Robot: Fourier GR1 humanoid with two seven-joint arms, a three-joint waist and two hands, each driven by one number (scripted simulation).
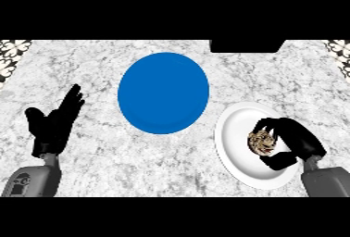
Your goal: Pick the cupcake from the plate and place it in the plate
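The right hand [295, 141] curls fingers and thumb round the cupcake [261, 142], which sits on the white plate [236, 121] near the counter's [103, 152] right edge, apparently ready to lift it toward the blue plate [163, 92] mid-counter, while the left hand [54, 121] rests open by the left edge.

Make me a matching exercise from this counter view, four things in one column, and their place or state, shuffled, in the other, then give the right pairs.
Column one:
1. blue plate
2. white plate
3. cupcake
4. left hand

Column two:
A. open, resting at the view's left
B. under the cupcake
C. bare, middle of the counter
D. inside the right hand's curled fingers

Pairs: 1-C, 2-B, 3-D, 4-A
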